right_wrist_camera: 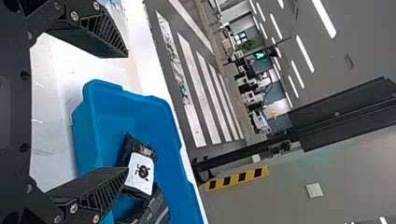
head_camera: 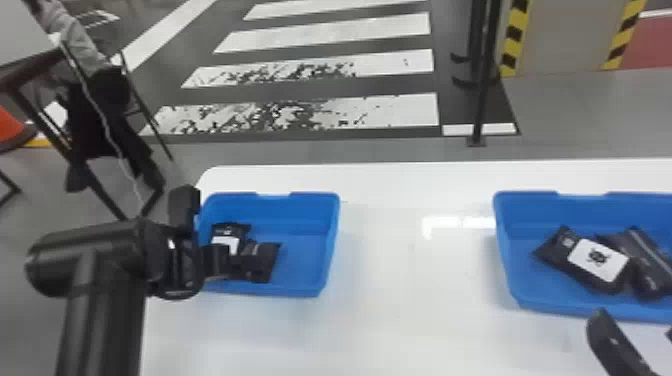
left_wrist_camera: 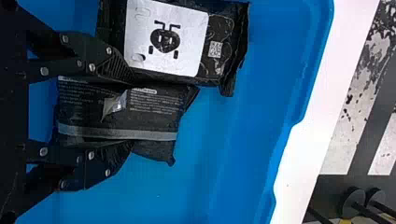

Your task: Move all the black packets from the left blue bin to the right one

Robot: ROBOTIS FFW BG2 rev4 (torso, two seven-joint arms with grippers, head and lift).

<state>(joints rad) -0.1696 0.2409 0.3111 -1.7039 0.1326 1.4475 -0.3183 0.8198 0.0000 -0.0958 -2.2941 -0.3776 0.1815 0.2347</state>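
In the head view my left gripper is low inside the left blue bin, at a black packet. Another black packet with a white label lies beside it. In the left wrist view my left gripper is closing on the packet with a grey strip, one finger along each side; the labelled packet is right against it. My right gripper, open with nothing between its fingers, is by the near side of the right blue bin. Its fingers stand wide apart in the right wrist view.
Inside the right bin lie a labelled black packet and more black packaging against it. A white table carries both bins, with a wide stretch of tabletop between them. A black post stands beyond the far edge.
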